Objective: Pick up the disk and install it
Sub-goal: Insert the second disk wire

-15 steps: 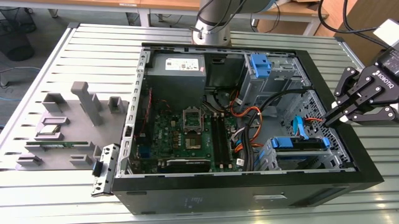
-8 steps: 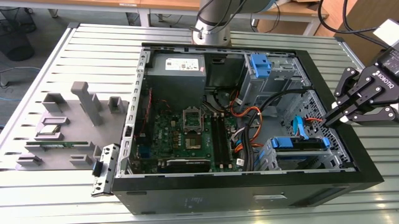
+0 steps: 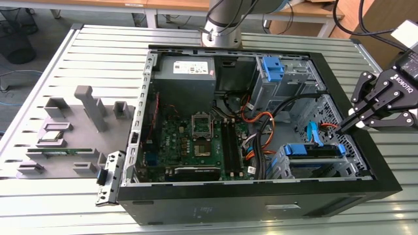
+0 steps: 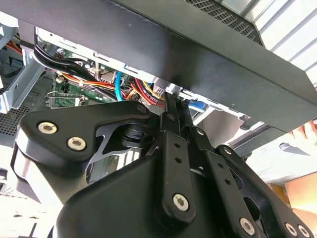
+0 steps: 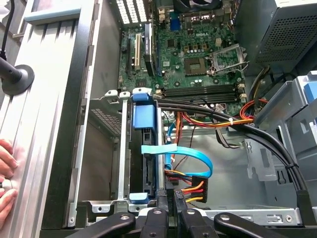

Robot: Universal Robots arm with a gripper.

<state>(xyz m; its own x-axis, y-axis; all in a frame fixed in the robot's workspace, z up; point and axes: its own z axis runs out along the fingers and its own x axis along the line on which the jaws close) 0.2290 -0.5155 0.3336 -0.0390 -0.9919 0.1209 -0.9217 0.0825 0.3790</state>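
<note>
The disk (image 3: 313, 151) sits on edge in the drive cage at the case's near corner on the exterior view's right, its blue rails showing. In the first wrist view the disk (image 5: 147, 163) is a dark slab between the cage's metal walls, with a blue tab at its end. My gripper (image 3: 344, 128) hangs just above the case's rim on the exterior view's right, beside that cage. Its fingers stand together and hold nothing. In both wrist views the black fingers (image 5: 154, 218) point down at the case edge by the cage, and the gripper (image 4: 173, 101) touches nothing.
A blue flat cable (image 5: 183, 153) and orange-red wire bundles (image 5: 198, 119) cross beside the cage. The motherboard (image 3: 196, 142), grey power supply (image 3: 186, 68) and a bare blue bracket (image 3: 273, 68) fill the case. A grey parts fixture (image 3: 65, 132) lies outside. A person's hand (image 5: 5, 168) rests nearby.
</note>
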